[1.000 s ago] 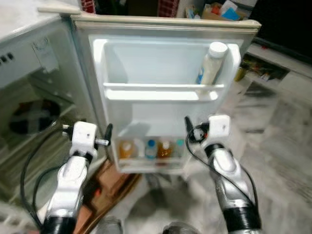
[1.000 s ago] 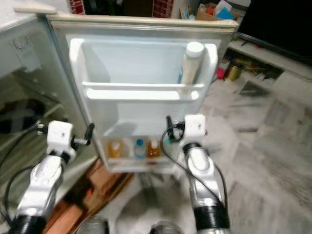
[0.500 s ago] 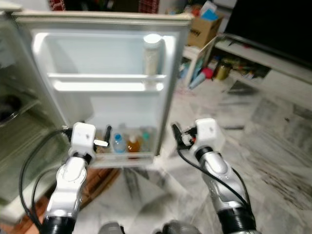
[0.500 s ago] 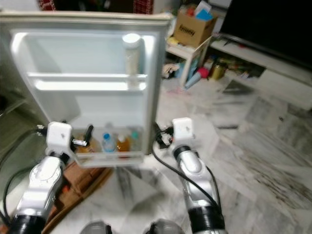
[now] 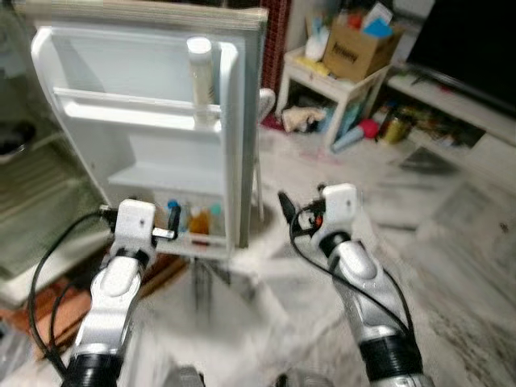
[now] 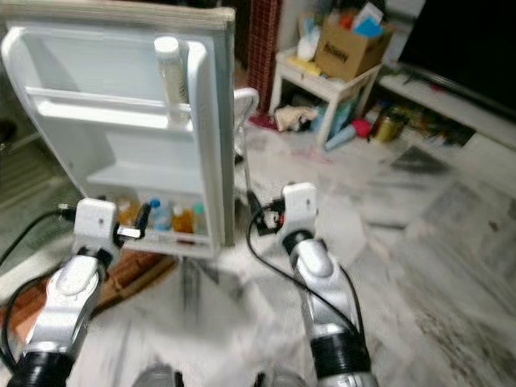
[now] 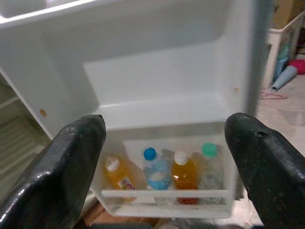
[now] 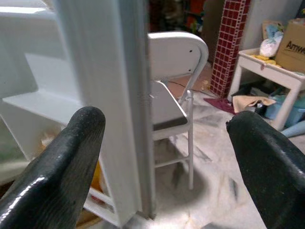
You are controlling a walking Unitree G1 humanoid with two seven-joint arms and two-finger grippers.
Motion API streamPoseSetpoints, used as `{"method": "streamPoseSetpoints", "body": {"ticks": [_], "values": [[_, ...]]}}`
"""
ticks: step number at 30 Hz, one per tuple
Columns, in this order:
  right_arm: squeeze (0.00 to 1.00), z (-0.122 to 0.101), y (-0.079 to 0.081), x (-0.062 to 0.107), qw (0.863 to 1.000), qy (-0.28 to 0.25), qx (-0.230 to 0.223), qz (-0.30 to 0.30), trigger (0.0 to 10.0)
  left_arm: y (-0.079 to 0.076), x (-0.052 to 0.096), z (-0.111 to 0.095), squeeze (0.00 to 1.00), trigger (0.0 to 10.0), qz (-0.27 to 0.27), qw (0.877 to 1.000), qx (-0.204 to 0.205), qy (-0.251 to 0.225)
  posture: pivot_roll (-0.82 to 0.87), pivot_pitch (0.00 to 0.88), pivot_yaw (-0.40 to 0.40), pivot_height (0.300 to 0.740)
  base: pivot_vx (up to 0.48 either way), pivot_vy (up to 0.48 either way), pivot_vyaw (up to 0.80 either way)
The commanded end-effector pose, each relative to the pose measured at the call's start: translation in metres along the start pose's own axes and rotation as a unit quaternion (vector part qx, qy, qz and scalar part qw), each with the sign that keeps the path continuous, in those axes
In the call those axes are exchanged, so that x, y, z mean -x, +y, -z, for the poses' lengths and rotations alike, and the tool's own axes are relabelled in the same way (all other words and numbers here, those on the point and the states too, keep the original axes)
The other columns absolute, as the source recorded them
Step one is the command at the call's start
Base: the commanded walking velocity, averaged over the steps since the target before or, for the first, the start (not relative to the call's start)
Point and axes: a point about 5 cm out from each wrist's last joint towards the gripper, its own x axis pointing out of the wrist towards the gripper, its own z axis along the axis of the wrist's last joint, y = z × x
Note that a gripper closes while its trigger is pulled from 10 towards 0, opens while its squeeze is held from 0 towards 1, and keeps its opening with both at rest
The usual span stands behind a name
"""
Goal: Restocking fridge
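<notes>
Both grippers hold their fingers spread wide and empty: the left gripper (image 7: 162, 157) faces the lower shelf of the open fridge door (image 5: 137, 153), where four small bottles (image 7: 159, 174) stand in a row; the right gripper (image 8: 164, 157) points past the door's edge toward a white folding chair (image 8: 174, 90). One tall white bottle (image 5: 200, 81) stands in the upper door shelf

Silver arms, white wrists, black cables

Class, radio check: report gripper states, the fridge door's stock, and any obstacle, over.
Left gripper open, empty, facing fridge door. Right gripper open, empty. Four small bottles in bottom shelf, tall bottle up top. White chair behind door.
</notes>
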Motion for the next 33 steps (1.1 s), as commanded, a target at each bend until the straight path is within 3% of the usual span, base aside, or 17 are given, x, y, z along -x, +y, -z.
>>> {"method": "streamPoseSetpoints", "body": {"ticks": [1, 13, 17, 20, 22, 33], "values": [[0.00, -0.002, -0.007, 0.002, 1.000, -0.008, 0.005, 0.008, 10.0, -0.009, -0.003, -0.003, 0.00, 10.0, 0.012, 1.000, -0.002, -0.004, -0.04, 0.044, -0.035, 0.740, 0.000, -0.428, 0.55], [0.00, -0.008, -0.009, 0.002, 0.999, -0.033, -0.008, 0.032, 10.0, -0.006, -0.003, 0.000, 0.00, 10.0, 0.002, 1.000, -0.006, 0.001, -0.03, 0.042, -0.037, 0.740, 0.000, -0.368, 0.35], [0.00, -0.012, -0.006, 0.002, 0.999, -0.046, 0.002, 0.003, 10.0, -0.004, -0.003, -0.002, 0.00, 10.0, -0.002, 1.000, 0.003, -0.009, -0.03, 0.039, -0.043, 0.740, 0.000, 0.000, 0.00], [0.00, -0.011, -0.006, 0.001, 0.999, -0.043, 0.002, 0.005, 10.0, -0.003, -0.003, -0.003, 0.00, 10.0, -0.005, 1.000, 0.011, -0.012, -0.03, 0.039, -0.044, 0.740, 0.000, 0.000, 0.00], [0.00, -0.008, -0.007, 0.001, 0.999, -0.037, -0.024, 0.013, 10.0, 0.003, -0.001, 0.000, 0.00, 10.0, -0.013, 1.000, 0.009, -0.006, -0.03, 0.040, -0.046, 0.740, 0.000, 0.000, 0.00], [0.00, -0.013, -0.004, 0.000, 0.998, -0.052, -0.017, -0.004, 10.0, 0.012, 0.001, 0.001, 0.00, 10.0, -0.019, 0.999, 0.028, -0.009, -0.02, 0.049, -0.043, 0.740, 0.000, 0.000, 0.00]]}}
